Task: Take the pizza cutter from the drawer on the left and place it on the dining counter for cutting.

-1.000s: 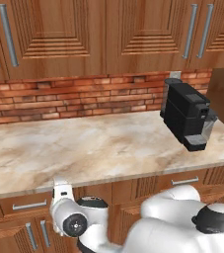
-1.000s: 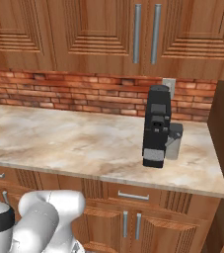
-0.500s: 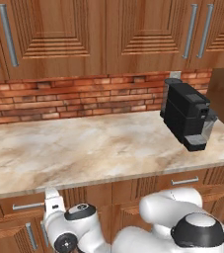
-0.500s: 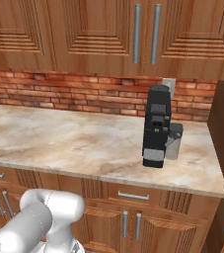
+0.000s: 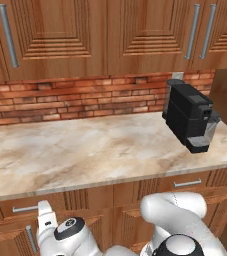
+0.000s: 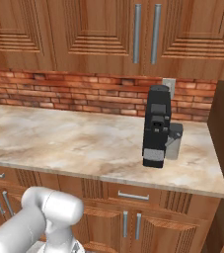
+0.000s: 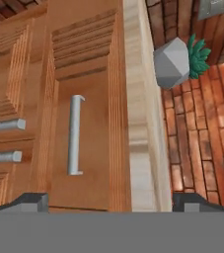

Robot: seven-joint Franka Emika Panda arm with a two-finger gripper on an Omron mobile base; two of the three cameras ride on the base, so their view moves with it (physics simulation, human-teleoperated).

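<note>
The tool [image 7: 110, 200] stands wide apart and holds nothing: in the hand view its two dark fingertips [image 7: 28, 200] rise at the left and right of the lower edge with a broad gap between them. That view is rolled on its side, so the drawer [image 7: 84, 143] shows as an upright wooden panel with its silver bar handle [image 7: 74, 135] running vertically, just ahead of the gap and a little left of its middle. The drawer front sits flush with the neighbouring wood, shut, so the pizza cutter cannot be seen. Beside the drawer runs the pale marble edge of the counter [image 7: 139, 113], and beyond it a grey faceted pot with a green plant [image 7: 179, 61] sits against the brick backsplash [image 7: 202, 133]. In the left base view the arm bends low at the near edge, its wrist in front of the left drawer front [image 5: 35, 206] under the marble counter top. A black coffee machine [image 5: 189, 115] stands at the far right of that counter, below the wall cabinets [image 5: 110, 35] with their vertical handles.
</note>
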